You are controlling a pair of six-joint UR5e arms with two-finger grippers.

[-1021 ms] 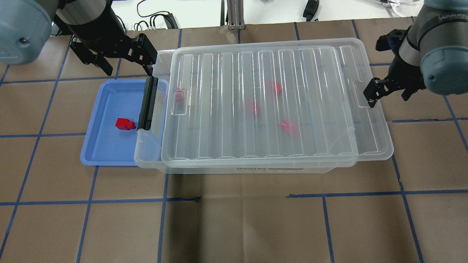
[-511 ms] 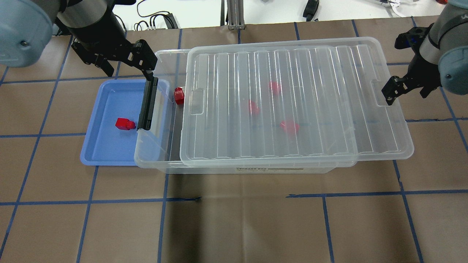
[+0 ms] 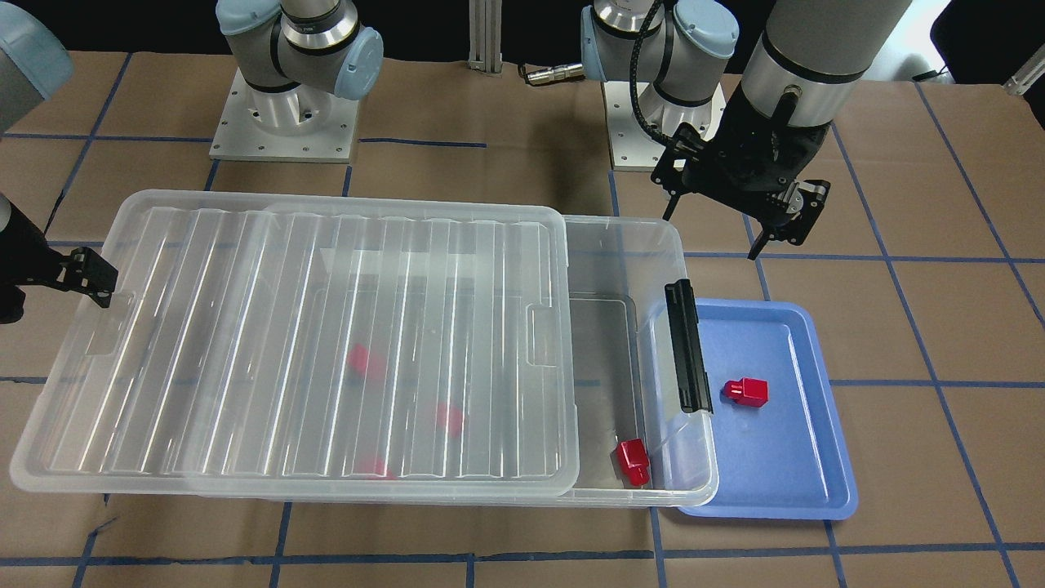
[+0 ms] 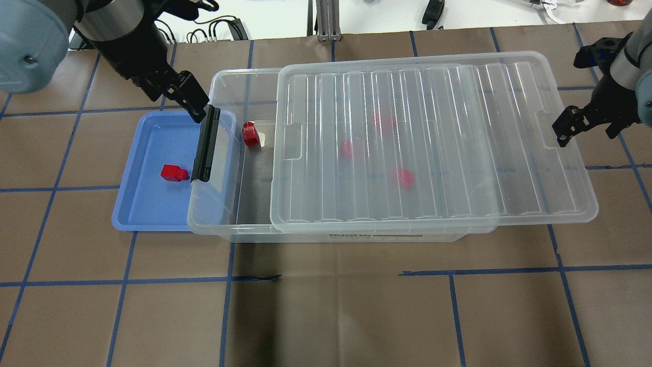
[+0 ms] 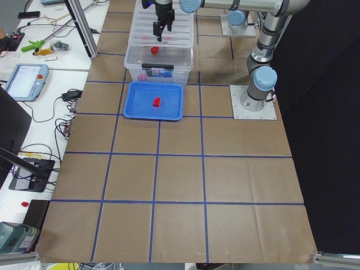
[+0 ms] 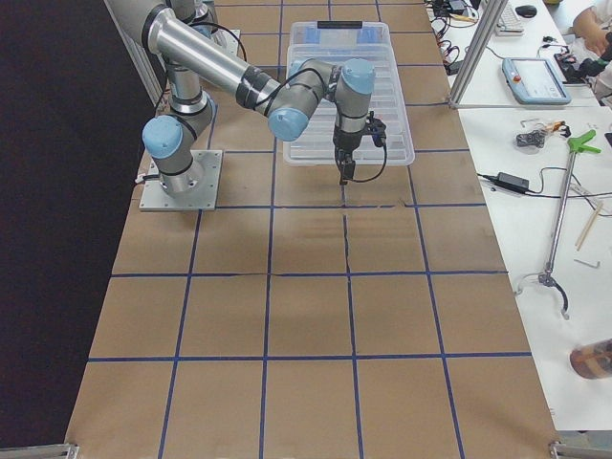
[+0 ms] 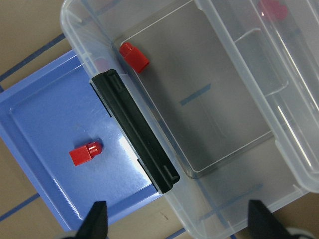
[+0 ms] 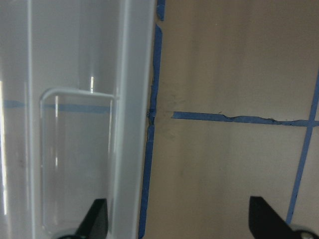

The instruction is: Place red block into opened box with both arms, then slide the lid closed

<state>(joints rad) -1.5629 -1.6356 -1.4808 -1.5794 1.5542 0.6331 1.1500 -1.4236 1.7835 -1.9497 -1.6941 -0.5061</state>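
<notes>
Partly open box [image 4: 252,193], red blocks [image 4: 249,133] inside

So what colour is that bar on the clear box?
Black latch bar, clearest in the left wrist view.

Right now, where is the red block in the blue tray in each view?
Front-facing: red block in the blue tray, right of the black latch.
Overhead: block at left, left of the latch.
Exterior left: block upper centre, in the tray.
Exterior right: not in it.
Left wrist: block lower left, beside the latch.
Right wrist: not in it.
Shared landmark: the black latch.
</notes>
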